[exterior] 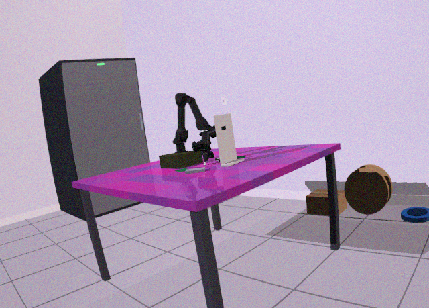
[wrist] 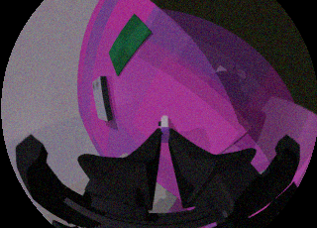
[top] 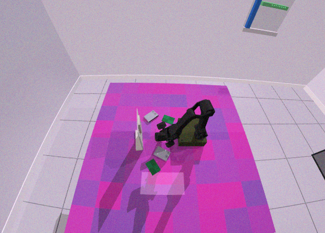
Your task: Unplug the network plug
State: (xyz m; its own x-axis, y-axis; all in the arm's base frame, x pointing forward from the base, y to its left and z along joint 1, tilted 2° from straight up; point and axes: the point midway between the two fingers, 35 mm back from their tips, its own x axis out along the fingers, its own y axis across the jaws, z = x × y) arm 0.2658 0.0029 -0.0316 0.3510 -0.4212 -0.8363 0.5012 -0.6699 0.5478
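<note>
The pale upright panel [top: 138, 140] [exterior: 226, 143] has a dark opening [exterior: 223, 127] near its top, with no plug seen in it. My gripper [exterior: 205, 158] [wrist: 164, 132] points down, low over the table in front of the panel, and is shut on the small whitish plug [exterior: 204, 163] [wrist: 164, 121]. The plug is at or just above the table top; I cannot tell whether it touches. The marked square is not clearly made out; only faint thin lines show by the gripper in the top view, and its place relative to the plug is unclear.
A grey box [top: 151, 116] [wrist: 102, 100] and a green board [top: 167, 119] [wrist: 130, 44] lie behind the gripper. Another grey box [top: 161, 153] and green board [top: 152, 166] lie in front. A large pale patch [top: 162, 183] shows beyond them. The arm stands on an olive block [top: 192, 142] [exterior: 179, 160].
</note>
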